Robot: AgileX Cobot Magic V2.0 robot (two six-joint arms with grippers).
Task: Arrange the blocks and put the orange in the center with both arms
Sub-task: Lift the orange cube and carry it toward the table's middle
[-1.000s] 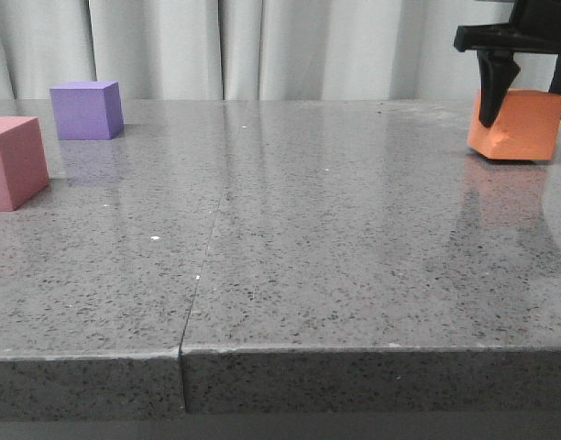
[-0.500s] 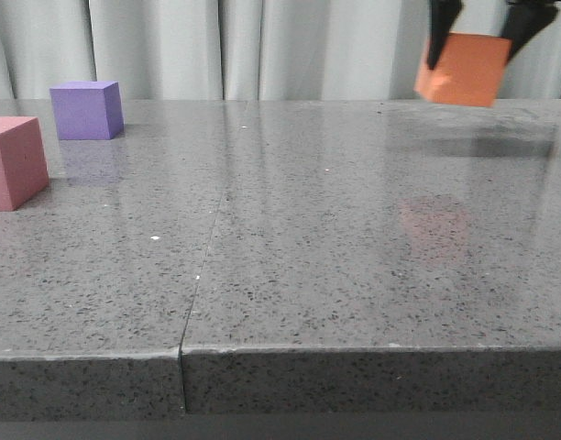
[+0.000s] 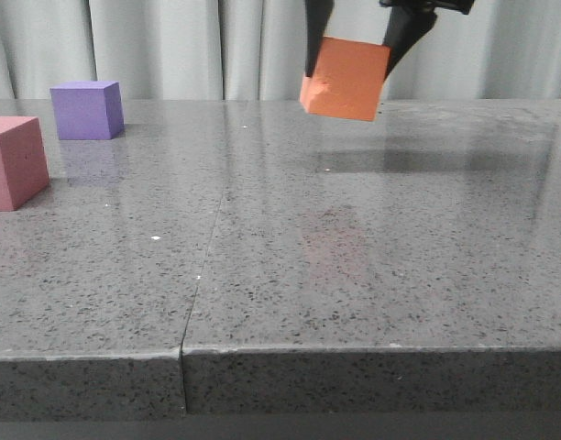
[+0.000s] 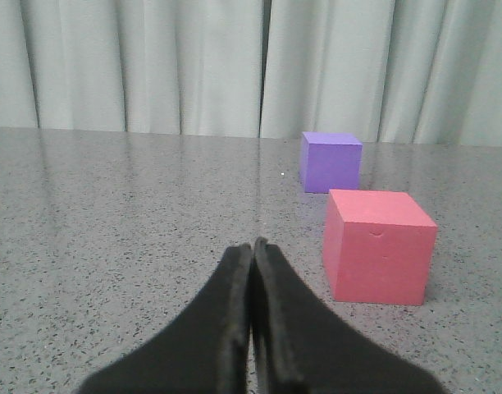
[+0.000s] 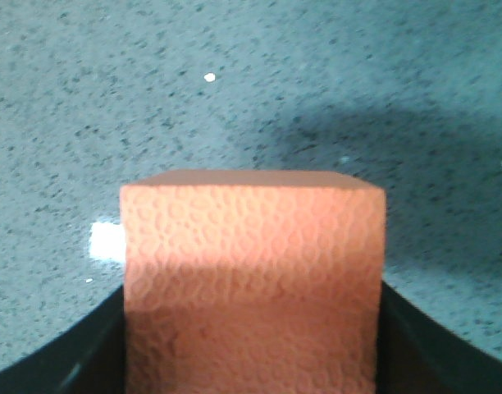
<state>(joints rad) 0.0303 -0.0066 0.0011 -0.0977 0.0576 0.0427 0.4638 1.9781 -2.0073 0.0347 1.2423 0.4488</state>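
Observation:
My right gripper [image 3: 352, 57] is shut on the orange cube [image 3: 346, 79] and holds it in the air above the table, a little right of the middle. In the right wrist view the cube [image 5: 251, 279] fills the space between the two black fingers [image 5: 62, 361]. The purple cube [image 3: 86, 109] stands at the far left of the table. The pinkish-red cube [image 3: 13, 161] stands nearer, at the left edge of the front view. My left gripper [image 4: 252, 246] is shut and empty, low over the table. The pinkish-red cube [image 4: 378, 245] lies close beside it, the purple cube [image 4: 330, 161] beyond.
The grey speckled table [image 3: 290, 247] has a seam [image 3: 203, 257] running from its front edge toward the back. A pale curtain [image 3: 170, 46] hangs behind the table.
My right gripper has lifted the orange cube off the table at the far right and carried it left, toward the middle. The purple and pinkish-red cubes have not moved.

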